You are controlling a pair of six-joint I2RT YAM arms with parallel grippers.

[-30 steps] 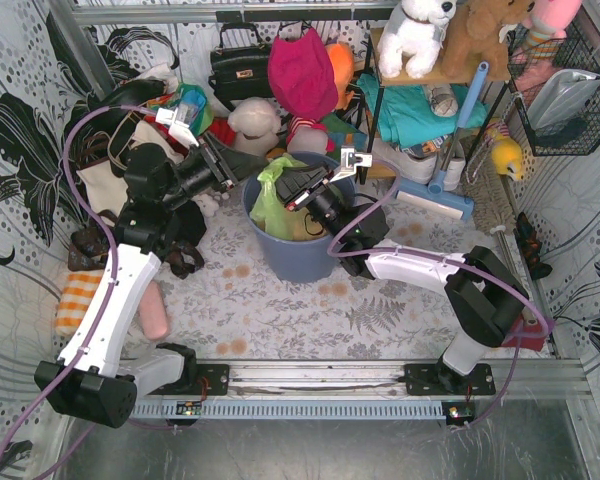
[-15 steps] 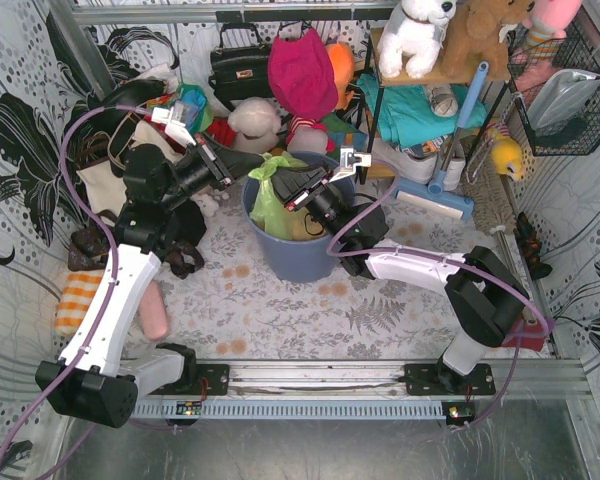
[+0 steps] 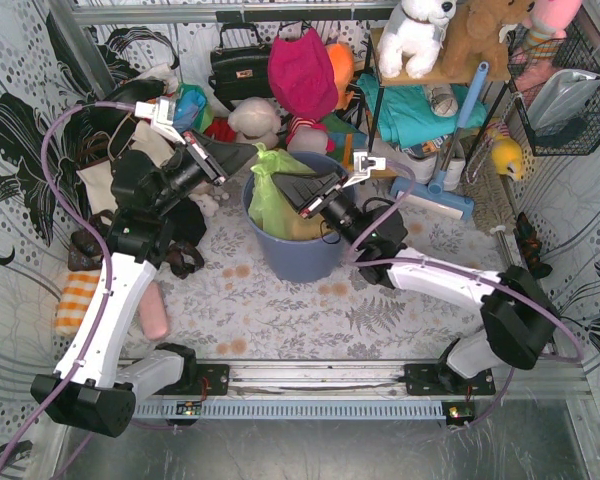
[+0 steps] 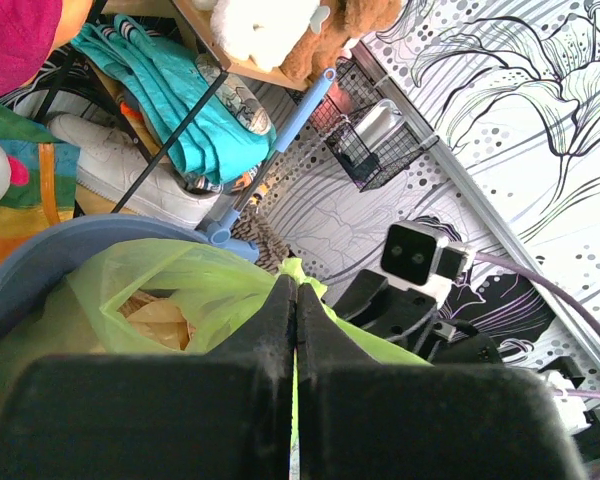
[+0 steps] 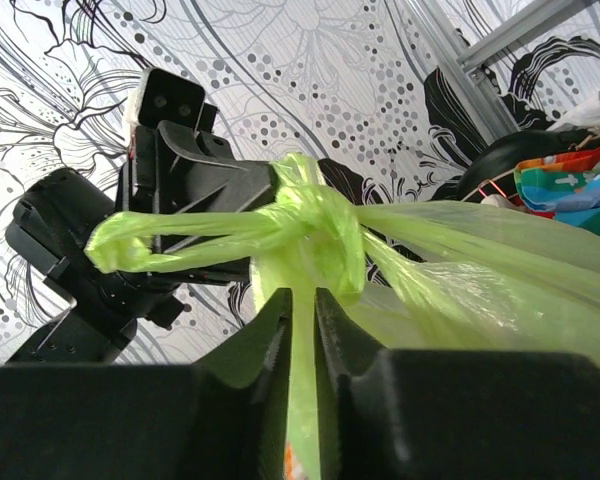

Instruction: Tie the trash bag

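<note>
Over the bin [image 3: 298, 262], the left gripper [image 3: 250, 152] pinches the trash bag [image 3: 268, 198] — knotted.

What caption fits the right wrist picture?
Knotted green trash bag, a strand between the fingers of the right gripper, the left gripper behind.

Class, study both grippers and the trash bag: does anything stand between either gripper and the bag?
Nothing visible does. The left gripper is shut on film of the trash bag beside its knot, and a strand of the bag runs between the fingers of the right gripper. Both are already on it.
</note>
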